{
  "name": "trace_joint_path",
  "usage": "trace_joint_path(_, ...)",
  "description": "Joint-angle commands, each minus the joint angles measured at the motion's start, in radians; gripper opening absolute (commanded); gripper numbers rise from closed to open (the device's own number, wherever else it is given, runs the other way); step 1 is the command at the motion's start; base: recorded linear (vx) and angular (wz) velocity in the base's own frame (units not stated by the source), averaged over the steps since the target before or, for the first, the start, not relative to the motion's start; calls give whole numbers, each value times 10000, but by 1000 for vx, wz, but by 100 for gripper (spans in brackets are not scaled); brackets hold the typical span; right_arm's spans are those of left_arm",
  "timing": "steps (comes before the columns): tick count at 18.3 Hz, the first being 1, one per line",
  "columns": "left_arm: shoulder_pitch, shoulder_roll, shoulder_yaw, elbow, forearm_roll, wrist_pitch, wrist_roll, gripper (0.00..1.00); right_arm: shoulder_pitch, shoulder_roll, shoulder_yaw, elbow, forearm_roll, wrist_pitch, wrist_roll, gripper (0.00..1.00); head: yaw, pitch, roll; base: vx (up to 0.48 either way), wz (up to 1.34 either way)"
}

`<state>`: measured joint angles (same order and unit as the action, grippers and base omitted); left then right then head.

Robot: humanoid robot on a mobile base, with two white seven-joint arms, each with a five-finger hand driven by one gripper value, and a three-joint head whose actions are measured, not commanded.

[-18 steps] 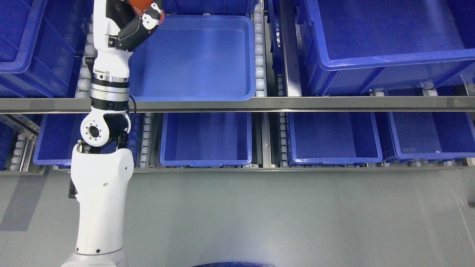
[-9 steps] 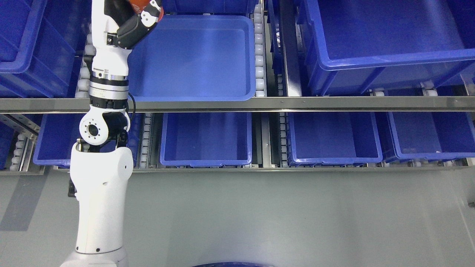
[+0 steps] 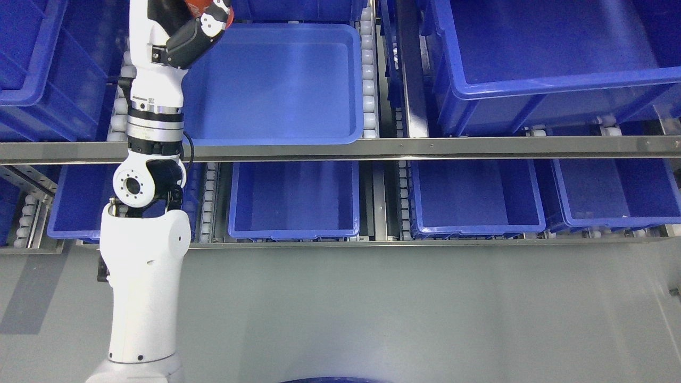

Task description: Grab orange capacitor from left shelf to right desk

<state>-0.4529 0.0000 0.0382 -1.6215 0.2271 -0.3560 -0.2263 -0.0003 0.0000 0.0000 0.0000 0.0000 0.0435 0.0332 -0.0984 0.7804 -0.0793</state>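
My left arm [image 3: 143,255] rises from the bottom left and reaches up past the shelf rail. Its hand [image 3: 198,24] is at the top edge, over the left rim of a shallow blue tray [image 3: 330,135] on the upper shelf level. The fingers [image 3: 186,40] are curled around an orange capacitor [image 3: 197,5], of which only a small orange-red patch shows; the top edge cuts off the rest. The right arm is out of view.
A steel rail [image 3: 425,148] crosses the picture in front of the upper shelf. Large blue bins [image 3: 532,85] stand on the upper right and far left, and smaller blue bins [image 3: 295,234] line the lower level. Grey floor [image 3: 399,308] lies below.
The left hand has risen a little with the orange capacitor, so more of it is cut off at the top. The whole picture has shifted slightly, so the camera moved.
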Motion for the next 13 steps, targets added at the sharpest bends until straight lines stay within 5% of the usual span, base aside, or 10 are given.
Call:
trace_joint_path(1, -133, 175, 2, -15, 0, -29, -7, 1, 18, -175, -107, -337, 0, 10, -10, 100, 0, 0, 0, -9, -35)
trace_joint_path(13, -486, 175, -182, -122, 15, -60, -7, 1, 18, -175, -107, -337, 0, 10, -10, 100, 0, 0, 0, -140, -452)
